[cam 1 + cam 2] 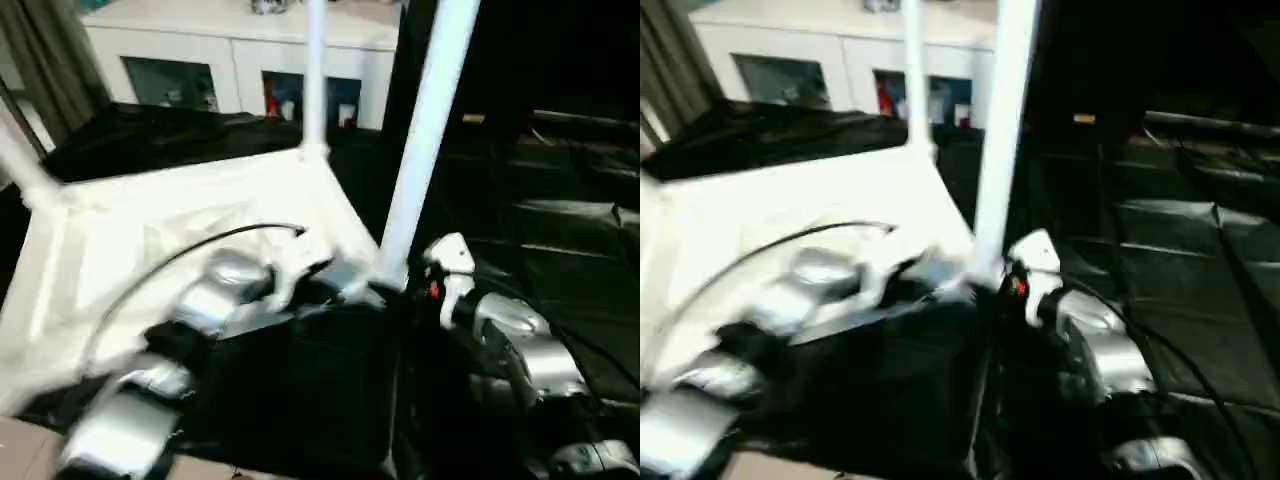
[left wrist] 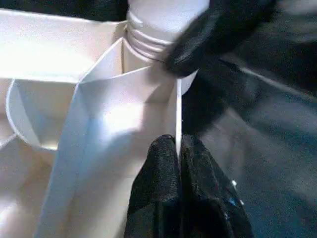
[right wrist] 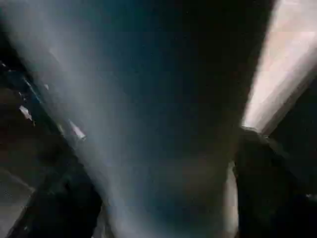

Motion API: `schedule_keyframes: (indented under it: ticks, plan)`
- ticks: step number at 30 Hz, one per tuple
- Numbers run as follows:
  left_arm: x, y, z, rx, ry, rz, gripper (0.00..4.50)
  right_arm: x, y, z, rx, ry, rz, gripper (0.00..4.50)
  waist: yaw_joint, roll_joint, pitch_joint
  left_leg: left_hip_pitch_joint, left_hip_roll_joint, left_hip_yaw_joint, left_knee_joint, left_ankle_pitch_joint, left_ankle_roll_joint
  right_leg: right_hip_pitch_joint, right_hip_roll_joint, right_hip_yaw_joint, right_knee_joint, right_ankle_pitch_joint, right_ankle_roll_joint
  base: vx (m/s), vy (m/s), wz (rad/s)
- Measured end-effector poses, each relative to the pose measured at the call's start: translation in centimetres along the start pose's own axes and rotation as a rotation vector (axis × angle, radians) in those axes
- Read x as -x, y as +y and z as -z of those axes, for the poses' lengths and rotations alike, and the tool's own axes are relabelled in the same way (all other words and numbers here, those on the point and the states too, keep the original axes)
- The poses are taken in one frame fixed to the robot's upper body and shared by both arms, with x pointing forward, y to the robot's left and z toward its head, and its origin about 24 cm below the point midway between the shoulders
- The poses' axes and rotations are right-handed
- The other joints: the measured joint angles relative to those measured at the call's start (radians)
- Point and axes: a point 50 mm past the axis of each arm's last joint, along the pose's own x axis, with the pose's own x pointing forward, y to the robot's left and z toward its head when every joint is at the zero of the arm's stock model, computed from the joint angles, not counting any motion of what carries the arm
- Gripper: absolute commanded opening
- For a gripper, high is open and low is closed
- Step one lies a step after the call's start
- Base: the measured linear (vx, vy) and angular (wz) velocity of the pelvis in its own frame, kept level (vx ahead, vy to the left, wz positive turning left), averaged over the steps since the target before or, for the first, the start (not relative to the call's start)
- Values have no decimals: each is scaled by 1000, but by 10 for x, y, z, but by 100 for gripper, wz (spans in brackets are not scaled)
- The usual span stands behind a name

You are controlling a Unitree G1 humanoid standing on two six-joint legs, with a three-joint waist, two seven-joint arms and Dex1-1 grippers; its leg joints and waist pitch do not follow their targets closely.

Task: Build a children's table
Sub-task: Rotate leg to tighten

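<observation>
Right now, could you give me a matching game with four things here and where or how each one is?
Things:
1. table top
2. near leg
3. left gripper
4. cabinet

Place or state:
A. at the back, with glass doors
B. lying upside down, ribs facing up
C. jaws shut on the table top's thin edge
D. standing up from a corner

Pairs: 1-B, 2-D, 3-C, 4-A

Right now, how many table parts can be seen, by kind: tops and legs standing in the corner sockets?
Table top: 1
Legs standing in sockets: 3 (near leg, far leg, left leg)
Total: 4
</observation>
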Motion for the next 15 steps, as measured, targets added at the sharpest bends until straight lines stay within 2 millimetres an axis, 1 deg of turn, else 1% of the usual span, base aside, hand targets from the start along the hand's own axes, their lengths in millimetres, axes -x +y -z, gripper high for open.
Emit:
schedule_keyframes:
  ticks: [2,4,7,9,14,15]
  plan:
    - [3,-3,2,3,3,37,0,5,3,-4,21,13,-68,381,2,0,0,-3,-1,1,3,1,5,0,-1,0,-2,0,0,0,0,0]
    - [6,-4,4,8,12,48,0,9,5,-4,23,22,-106,381,5,0,0,-3,-1,1,3,1,6,0,-3,0,-2,0,0,0,0,0]
    - [9,-6,7,16,16,61,0,16,7,1,16,53,-146,381,4,-1,0,-3,-1,1,3,0,3,0,-3,-1,-1,0,0,0,0,0]
    - [11,-7,9,25,14,67,0,16,8,2,19,62,-168,355,2,-1,1,-3,-1,1,3,-1,0,0,-3,0,0,0,0,0,0,0]
    - [11,-8,9,27,13,67,0,17,9,3,19,71,-182,355,2,-1,1,-2,-1,1,4,-1,0,0,-3,0,1,0,0,0,0,0]
    - [11,-8,9,27,13,67,0,17,9,2,18,72,-183,324,2,-1,1,-2,-1,1,4,-1,0,0,-3,0,1,0,0,0,0,0]
